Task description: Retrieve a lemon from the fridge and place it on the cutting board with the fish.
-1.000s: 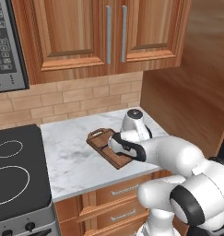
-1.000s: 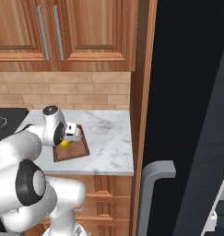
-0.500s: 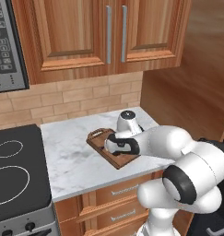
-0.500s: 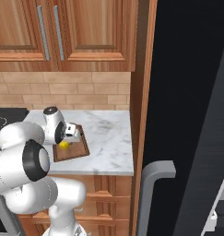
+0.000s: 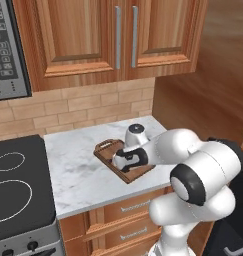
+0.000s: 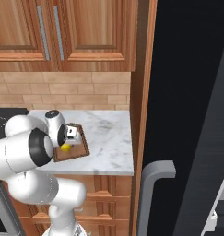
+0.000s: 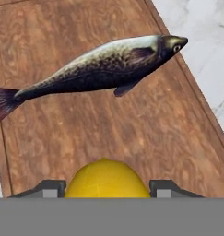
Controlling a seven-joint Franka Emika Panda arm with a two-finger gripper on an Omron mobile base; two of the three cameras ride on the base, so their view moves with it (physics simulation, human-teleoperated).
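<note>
Since a second ago the arm has swung in lower over the counter (image 5: 78,170), its elbow now clear of the right part of the cutting board (image 5: 109,150). The gripper (image 7: 106,186) is clamped on the lemon (image 7: 107,179), which sits between the two fingertips (image 7: 51,188) just above the board's wood. From the right side the lemon (image 6: 66,147) shows as a yellow spot under the hand, over the board (image 6: 81,150) near the counter's front edge. Looking along the hand, a dark, silvery fish (image 7: 95,69) lies across the board beyond the lemon, head toward the marble side; from behind, the arm covers most of the fish. A stove (image 5: 15,190) borders the counter's left end, wooden cabinets (image 5: 118,37) hang above the brick wall, and the black fridge (image 6: 187,115) with its grey handle (image 6: 152,193) stands past the counter's right end.
</note>
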